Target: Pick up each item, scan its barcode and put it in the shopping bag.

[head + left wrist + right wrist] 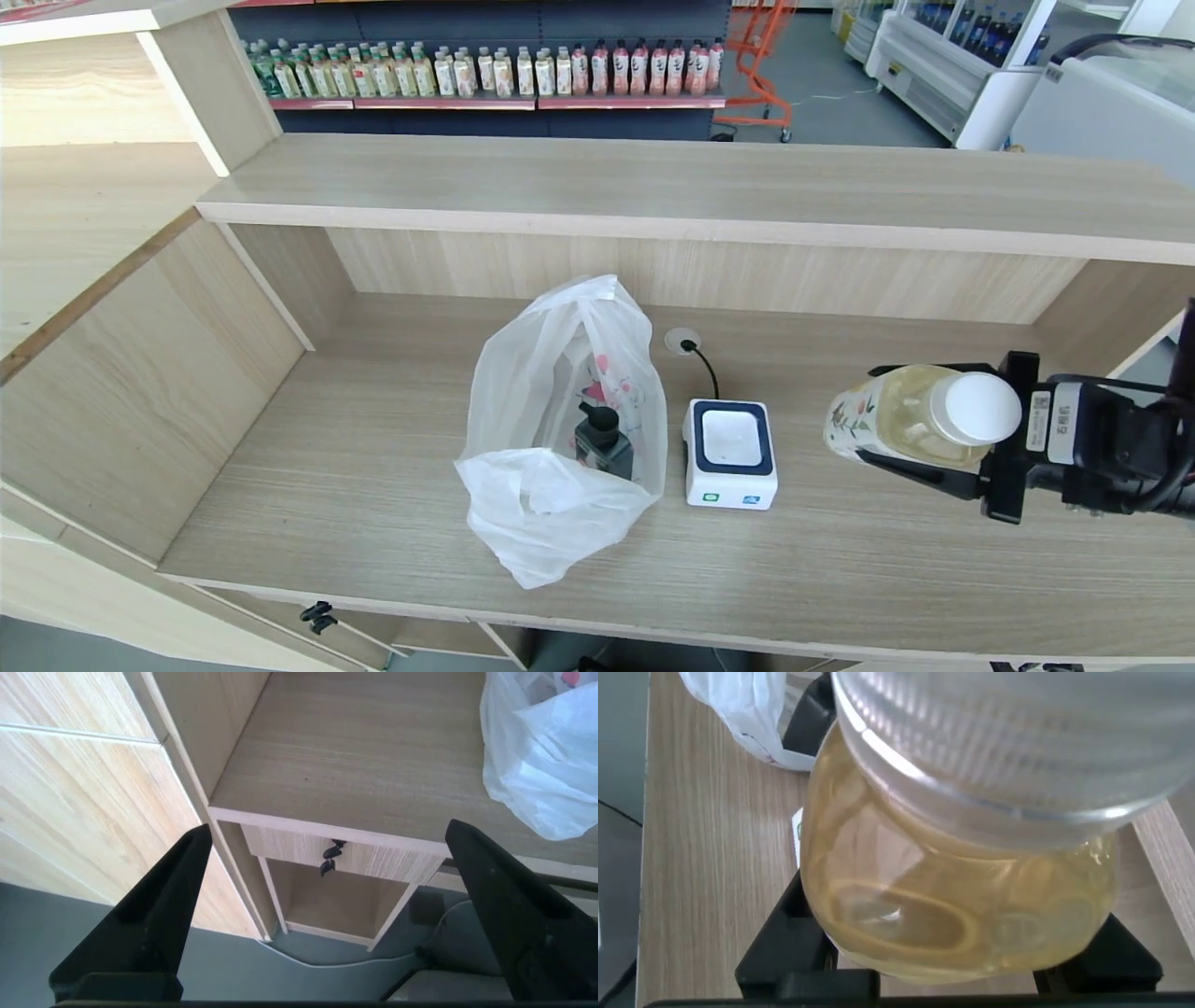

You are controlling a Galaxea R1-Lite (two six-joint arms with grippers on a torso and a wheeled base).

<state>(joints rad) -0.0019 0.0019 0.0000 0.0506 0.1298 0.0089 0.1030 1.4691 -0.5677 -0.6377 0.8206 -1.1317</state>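
Bright even light; faint soft shadow under shopping bag (534, 509) on counter (355, 504); head view edges bow.

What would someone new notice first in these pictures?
The yellowish drink bottle with a white cap, gripped in the right claw over the right end of the counter. Next, the white shopping bag at the middle, a dark pump bottle inside it, and the small white scanner just to its right.

You have the shopping bag (560, 439) standing mid-counter (327, 485) with a pump bottle (602, 439) inside it. The scanner (730, 453) is just beside the bag on its right, and its cable (707, 371) runs back to a port (682, 340) behind it. Right of the scanner, your right gripper (882, 417) holds a bottle (920, 415) roughly upright above the counter, and your left gripper (329, 835) hangs before the counter's front edge, left of the bag.
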